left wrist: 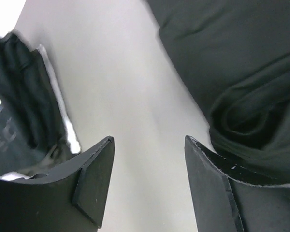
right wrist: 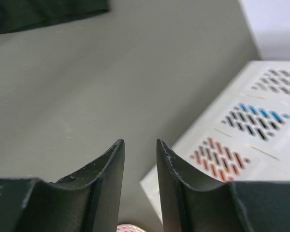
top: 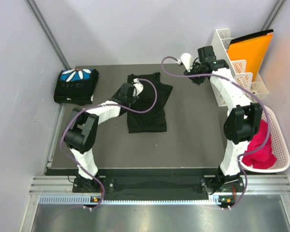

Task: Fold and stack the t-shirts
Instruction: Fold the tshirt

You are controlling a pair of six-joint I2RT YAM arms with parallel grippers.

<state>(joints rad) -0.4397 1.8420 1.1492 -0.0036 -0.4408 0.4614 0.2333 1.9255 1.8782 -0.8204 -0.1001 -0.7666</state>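
While the left gripper hangs right at the left edge of the black t-shirt in the middle of the table, its jaws are spread pretty wide and there's nothing between them. In the left wrist view you just see bare table in the gap of the left gripper, with the black t-shirt bunched up in soft folds just to one side.

That black t-shirt looks only partly folded from above: roughly a rectangle, with a sleeve sticking out on its right and the collar end toward the back. No print showing on it.

The folded t-shirt sits in the back left corner of the table, well apart from the other one, blue print with white petals facing up. It also shows at the left edge of the left wrist view, a bit blurry.

The right gripper is off at the back right, near the white rack with the orange folder in it. From its own camera the right gripper has its jaws only a narrow slit apart, holding nothing, above bare table beside the rack's base.

A white basket with a red cloth sits along the right side.
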